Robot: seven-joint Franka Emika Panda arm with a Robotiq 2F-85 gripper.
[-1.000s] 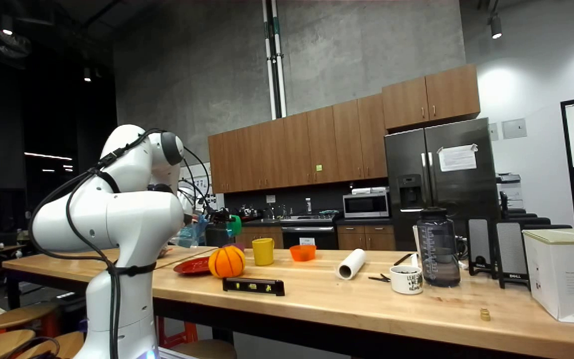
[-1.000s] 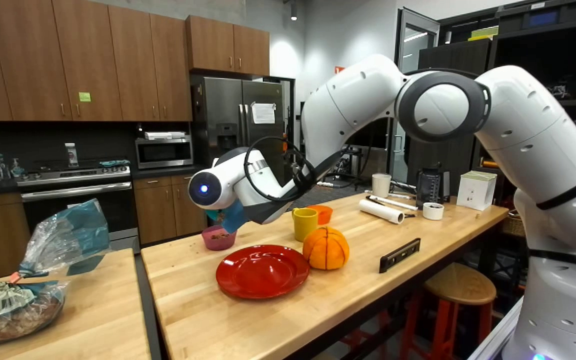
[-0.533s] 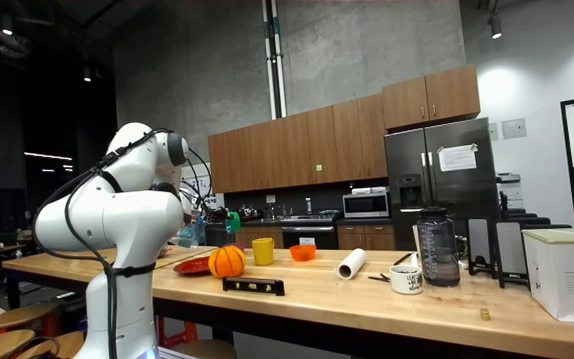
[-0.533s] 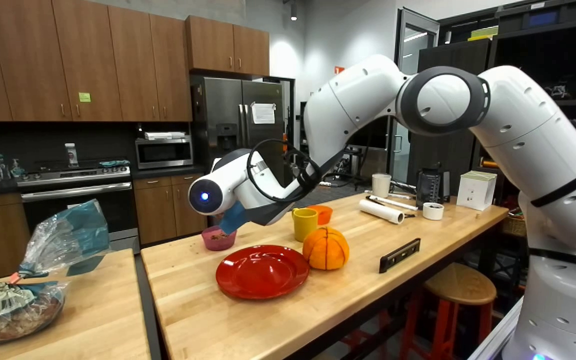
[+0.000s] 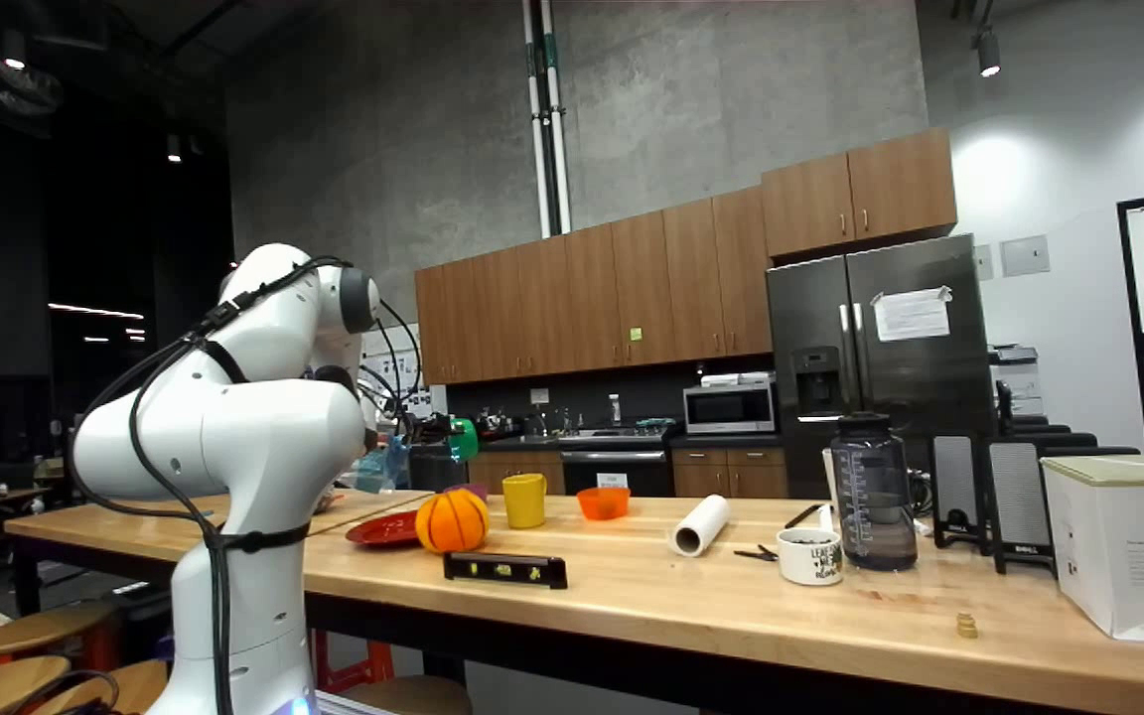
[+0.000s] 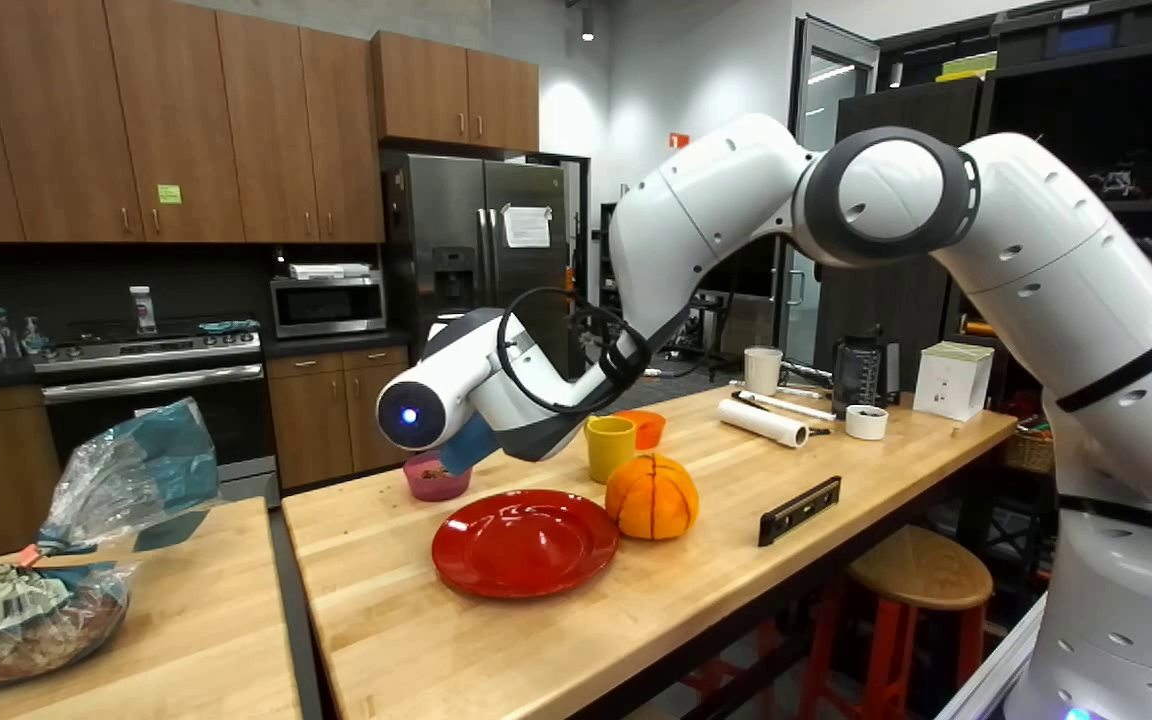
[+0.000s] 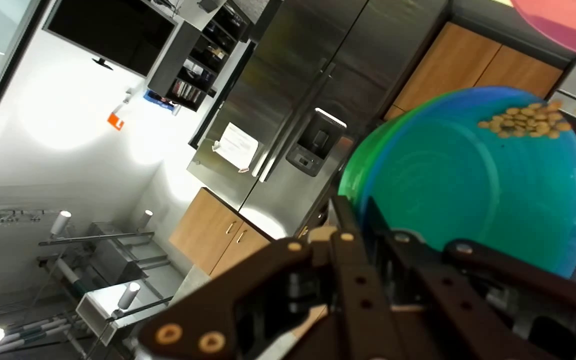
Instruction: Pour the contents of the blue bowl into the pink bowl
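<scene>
While the blue bowl (image 7: 443,180) is tilted: the gripper (image 7: 360,215) is clamped on its rim.
Tan pieces (image 7: 525,121): they gather inside, near one o'clock in the wrist view.
Pink bowl (image 6: 436,487): it stands at ten o'clock of the red plate (image 6: 526,543), in an exterior view.
Blue bowl's lip: I judge it should tip slowly further, above the pink bowl's middle, so no piece falls outside.

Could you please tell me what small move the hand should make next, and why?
I'd probably tip the blue bowl slightly further toward the pink bowl: in the wrist view it is tilted, the hand grips its wall, and small tan pieces lie inside near the rim on the pink bowl's side.
</scene>
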